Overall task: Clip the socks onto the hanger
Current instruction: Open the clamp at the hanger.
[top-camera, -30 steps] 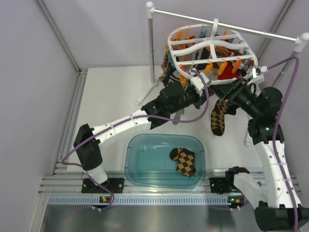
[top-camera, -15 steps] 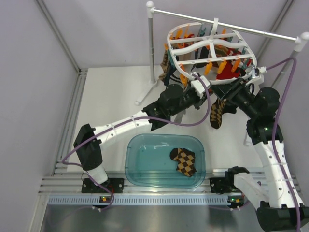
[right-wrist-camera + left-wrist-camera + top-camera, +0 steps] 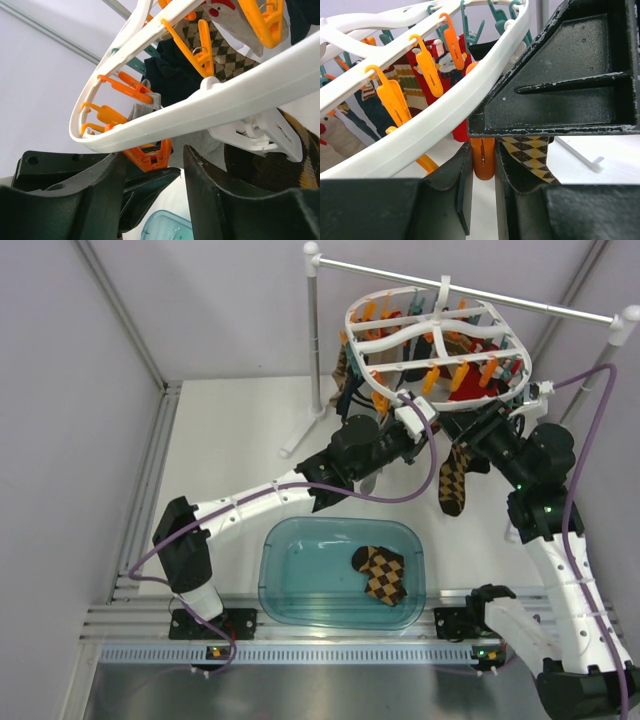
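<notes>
Both arms are up at the hanger (image 3: 225, 97), which dangles from the rack rod (image 3: 540, 306). The left tool (image 3: 483, 167) is clamped on an orange clip (image 3: 483, 155) hanging off the rim, its two fingers (image 3: 447, 190) pressing the clip from either side with no daylight between. Facing it sits the right tool (image 3: 155, 152), and that one stands apart. Its fingers (image 3: 235, 200) straddle the orange clip with room to spare, and the white rim crosses just above them. Now the sock: one check sock (image 3: 454, 480) hangs straight down just below the spot where the two tools meet, its toe clear of the surface (image 3: 230, 430). In the left wrist view its upper end runs up behind the right tool's ribbed finger, just right of the clamped clip. In the right wrist view the brown-and-mustard fabric bulges just outside that tool's right-hand finger. What actually holds its top edge is hidden, so I can't call it. The other check sock (image 3: 381, 574) lies flat in the teal tub (image 3: 300, 585), well below both tools, toward the arm bases. Beyond the left tool, along the rim, more orange clips and a red patterned sock (image 3: 451, 75) hang in a row.
</notes>
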